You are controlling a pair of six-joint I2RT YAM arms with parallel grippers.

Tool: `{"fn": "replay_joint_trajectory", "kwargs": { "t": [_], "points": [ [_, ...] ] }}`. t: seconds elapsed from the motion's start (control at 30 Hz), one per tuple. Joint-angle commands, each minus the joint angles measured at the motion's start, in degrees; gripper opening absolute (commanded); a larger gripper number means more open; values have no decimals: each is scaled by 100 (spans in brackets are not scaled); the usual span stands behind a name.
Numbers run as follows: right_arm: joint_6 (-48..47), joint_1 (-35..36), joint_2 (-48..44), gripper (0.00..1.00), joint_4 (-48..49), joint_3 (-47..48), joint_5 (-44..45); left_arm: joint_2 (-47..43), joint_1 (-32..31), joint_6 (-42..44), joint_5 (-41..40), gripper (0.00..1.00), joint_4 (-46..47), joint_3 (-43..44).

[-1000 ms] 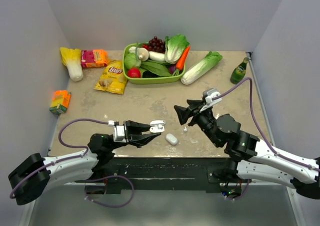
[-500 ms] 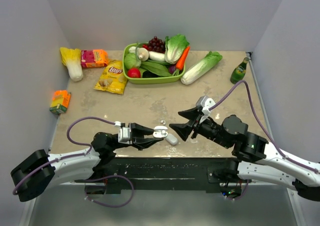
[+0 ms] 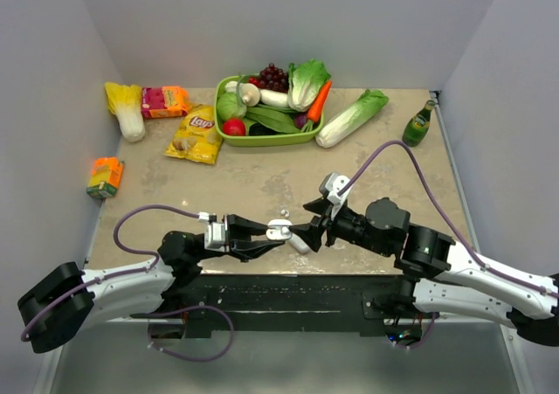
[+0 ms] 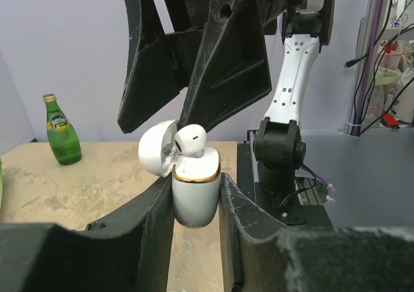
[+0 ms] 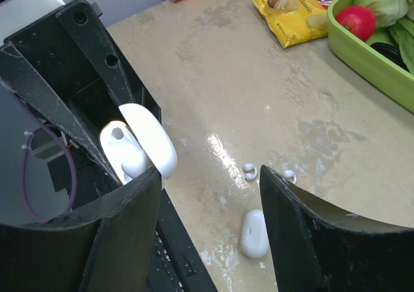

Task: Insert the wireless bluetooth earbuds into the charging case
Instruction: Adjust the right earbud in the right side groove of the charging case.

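right pincer [image 3: 304, 227] has swung left to meet the left pincer [image 3: 272, 234]; its jaws stand wide apart, holding nothing, just beside the raised lid. left pincer is clamped on a glossy white gold-rimmed plastic charging case [image 4: 196, 198], with a tiny white stemmed plastic earbud [image 4: 191, 140] standing in its mouth. two more white earbuds [image 5: 249, 171] and a closed white oval case [image 5: 255, 234] lie on the beige mottled table [image 5: 259, 111].
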Motion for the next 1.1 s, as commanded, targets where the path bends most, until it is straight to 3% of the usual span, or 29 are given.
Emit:
{"fn": "replay_joint_trajectory", "kwargs": {
  "t": [0.0, 1.07],
  "points": [
    [-76, -3, 81, 65, 87, 305, -44, -65, 10, 126, 89, 0, 2176, 197],
    [-32, -3, 178, 65, 297, 323, -325, 129, 10, 21, 203, 0, 2237, 267]
  ]
}}
